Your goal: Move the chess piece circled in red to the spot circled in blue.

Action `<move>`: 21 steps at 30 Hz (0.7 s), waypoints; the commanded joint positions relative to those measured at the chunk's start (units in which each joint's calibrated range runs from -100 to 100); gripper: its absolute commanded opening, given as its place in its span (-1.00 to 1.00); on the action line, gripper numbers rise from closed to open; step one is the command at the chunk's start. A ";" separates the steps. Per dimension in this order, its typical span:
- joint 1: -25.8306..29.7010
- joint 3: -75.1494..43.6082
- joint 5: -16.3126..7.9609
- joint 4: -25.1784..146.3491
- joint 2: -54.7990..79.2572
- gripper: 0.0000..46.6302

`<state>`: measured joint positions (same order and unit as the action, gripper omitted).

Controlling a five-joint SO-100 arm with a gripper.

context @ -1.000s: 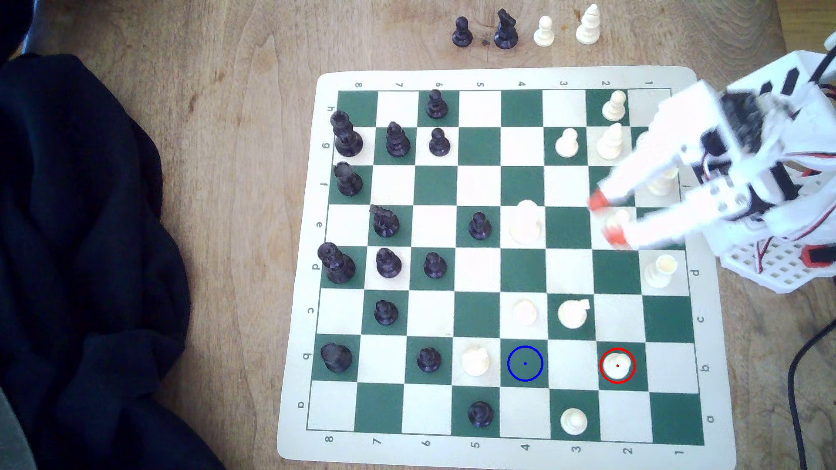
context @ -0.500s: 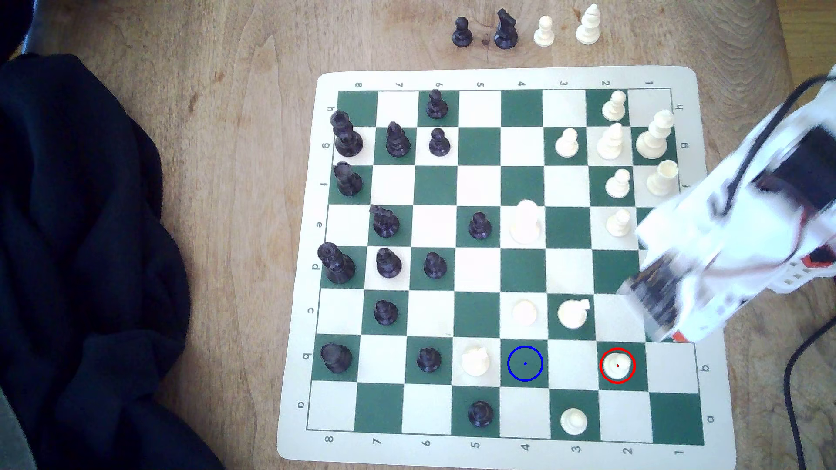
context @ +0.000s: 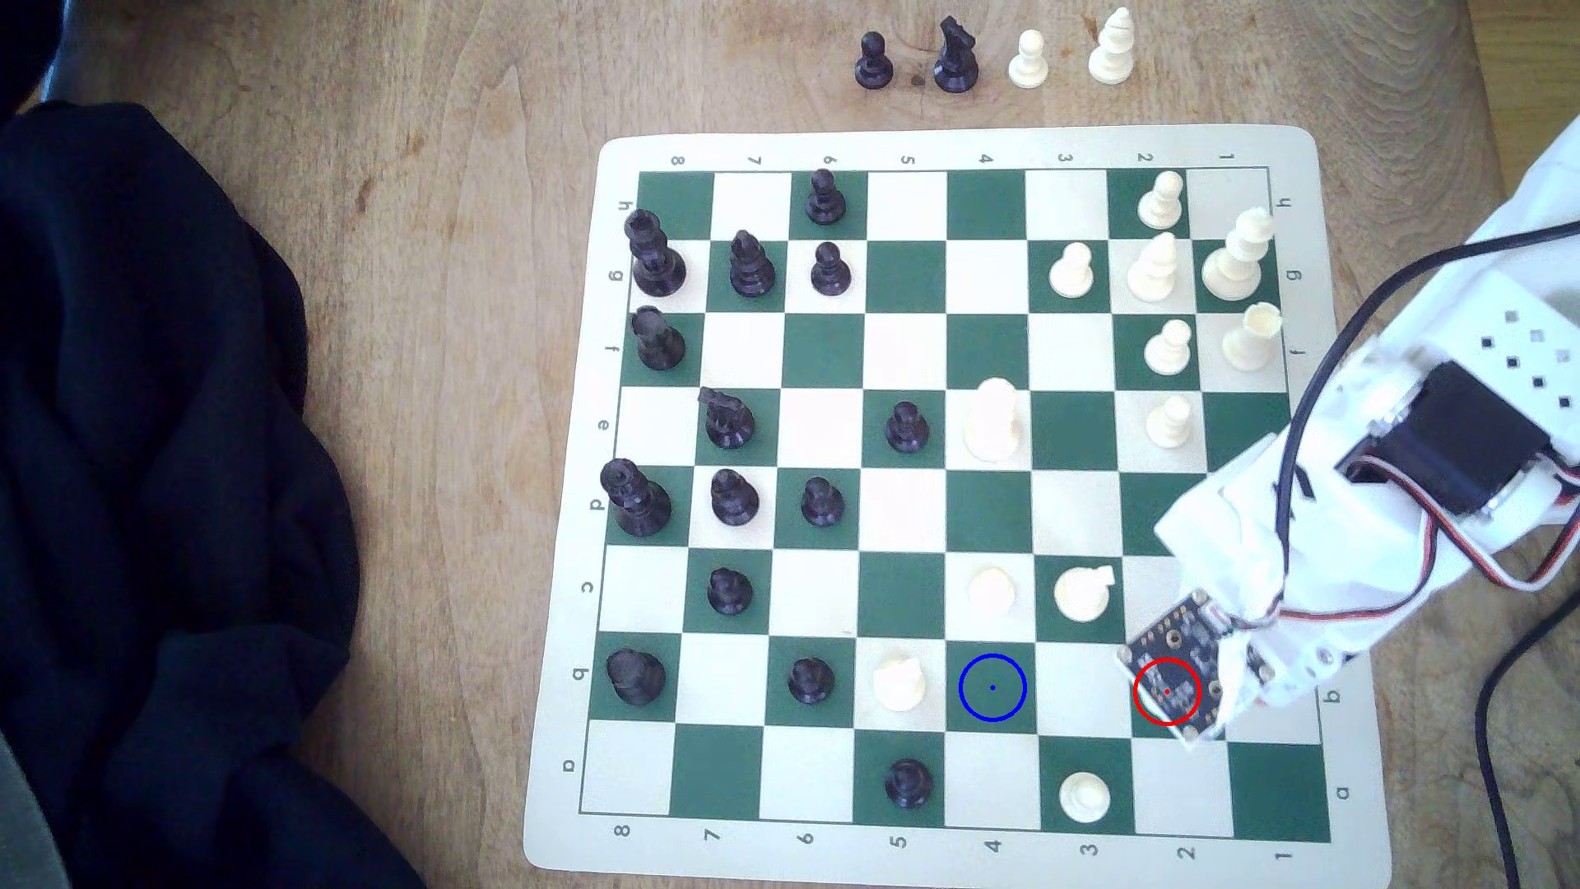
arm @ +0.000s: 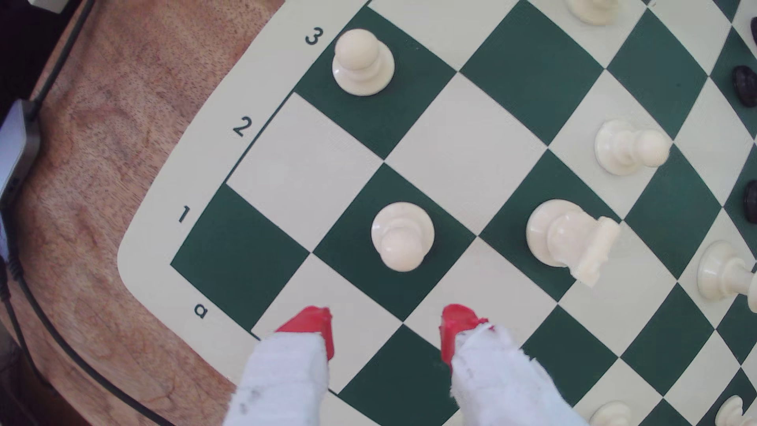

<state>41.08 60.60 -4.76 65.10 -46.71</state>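
Observation:
The chess piece, a small cream pawn (arm: 402, 236) with a ball head, stands upright on a dark green square in the wrist view. My gripper (arm: 387, 329) is open, and its red-tipped fingers (arm: 311, 327) hover above the board just short of the pawn with nothing between them. In the exterior view the arm's wrist circuit board (context: 1188, 637) covers the red ring and hides the pawn. The spot (context: 992, 687), a green square with a blue ring and dot, lies bare two squares toward the exterior view's left.
A cream knight (context: 1083, 592) and a cream pawn (context: 992, 590) stand one row above the ringed squares. Another cream knight (context: 898, 682) sits just left of the spot. A cream pawn (context: 1084, 795) stands below. Black cables (context: 1505, 727) run at the right of the board.
The arm has swung from the board's upper right down toward the exterior view's bottom and now sits over the red ring, covering the pawn there. No piece has moved.

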 commanded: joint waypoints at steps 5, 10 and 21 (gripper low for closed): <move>0.42 -2.21 0.05 -6.87 8.77 -0.41; 0.18 -3.30 0.05 -9.16 11.48 -0.43; -0.29 -5.56 0.05 -13.91 18.19 -0.49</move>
<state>41.08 60.51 -4.76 52.27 -29.37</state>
